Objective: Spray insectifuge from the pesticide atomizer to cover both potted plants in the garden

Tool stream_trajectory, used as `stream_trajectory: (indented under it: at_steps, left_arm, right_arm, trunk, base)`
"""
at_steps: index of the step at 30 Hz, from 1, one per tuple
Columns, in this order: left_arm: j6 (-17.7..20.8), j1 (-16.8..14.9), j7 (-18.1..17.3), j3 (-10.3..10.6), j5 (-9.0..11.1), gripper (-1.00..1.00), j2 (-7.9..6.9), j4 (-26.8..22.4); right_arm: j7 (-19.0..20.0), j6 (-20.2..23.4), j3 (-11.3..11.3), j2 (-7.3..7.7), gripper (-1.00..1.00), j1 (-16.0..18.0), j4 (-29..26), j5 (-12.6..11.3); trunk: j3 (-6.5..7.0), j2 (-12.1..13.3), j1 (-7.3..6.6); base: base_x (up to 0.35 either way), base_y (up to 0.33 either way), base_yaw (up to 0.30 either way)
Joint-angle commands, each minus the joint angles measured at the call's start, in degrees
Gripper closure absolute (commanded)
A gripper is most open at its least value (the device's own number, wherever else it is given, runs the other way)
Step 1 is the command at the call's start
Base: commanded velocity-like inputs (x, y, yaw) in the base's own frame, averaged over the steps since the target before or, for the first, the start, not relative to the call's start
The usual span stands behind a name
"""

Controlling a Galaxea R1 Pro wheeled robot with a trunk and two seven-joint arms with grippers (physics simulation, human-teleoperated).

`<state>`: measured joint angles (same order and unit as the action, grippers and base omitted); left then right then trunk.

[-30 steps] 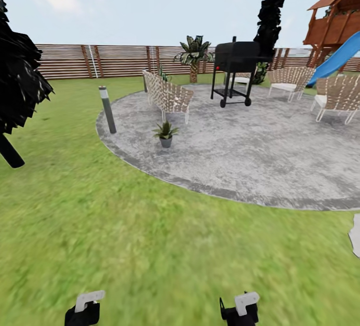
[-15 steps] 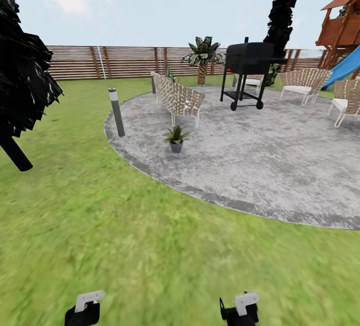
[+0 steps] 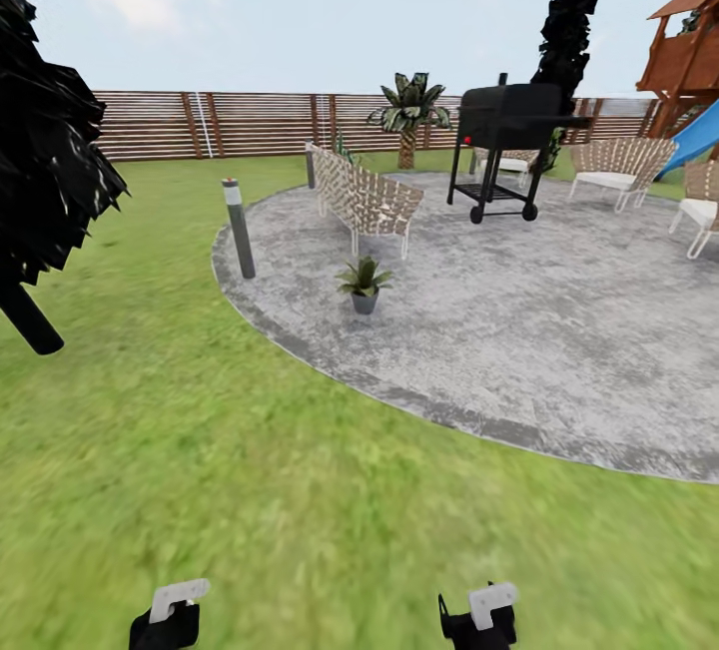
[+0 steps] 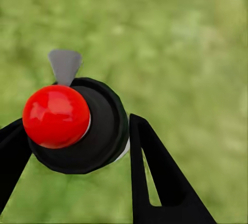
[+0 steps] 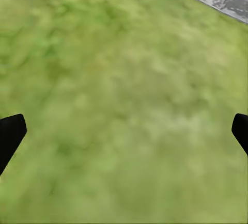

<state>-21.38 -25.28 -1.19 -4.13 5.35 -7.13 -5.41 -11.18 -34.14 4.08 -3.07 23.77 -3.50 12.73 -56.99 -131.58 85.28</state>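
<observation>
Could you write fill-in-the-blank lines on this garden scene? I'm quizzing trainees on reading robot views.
1. The left gripper is shut on the pesticide ____.
2. The potted plant stands on the grey ____.
3. The right gripper hangs open over ____.

Answers: atomizer; patio; grass

Green lawn (image 3: pixel 200 450), round grey patio (image 3: pixel 519 330) bearing potted plant (image 3: pixel 363 286), woven chairs (image 3: pixel 367 199), black grill (image 3: pixel 504 146)

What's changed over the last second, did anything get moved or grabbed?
Only the camera swung left: the potted plant and grill slid right in the head view. The left gripper still holds the atomizer; the right gripper stays open over grass.
</observation>
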Motion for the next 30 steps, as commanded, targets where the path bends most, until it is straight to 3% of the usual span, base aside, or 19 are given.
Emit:
stream_trajectory:
  at_steps: [1,30]
  left_arm:
    - [-0.15,-0.03,-0.13,-0.27,0.19,1.00,0.01,0.04]
    - [-0.15,0.04,-0.13,-0.27,0.19,1.00,0.01,0.04]
  right_arm:
    - [-0.60,-0.05,0.40,0.00,-1.00,0.04,0.07,0.28]
    - [-0.60,-0.05,0.40,0.00,-1.00,0.04,-0.02,0.19]
  trunk:
    - [-0.05,-0.02,0.02]
    - [-0.05,-0.02,0.02]
  base:
    - [0.289,0.218,0.000]
    - [0.290,0.194,0.000]
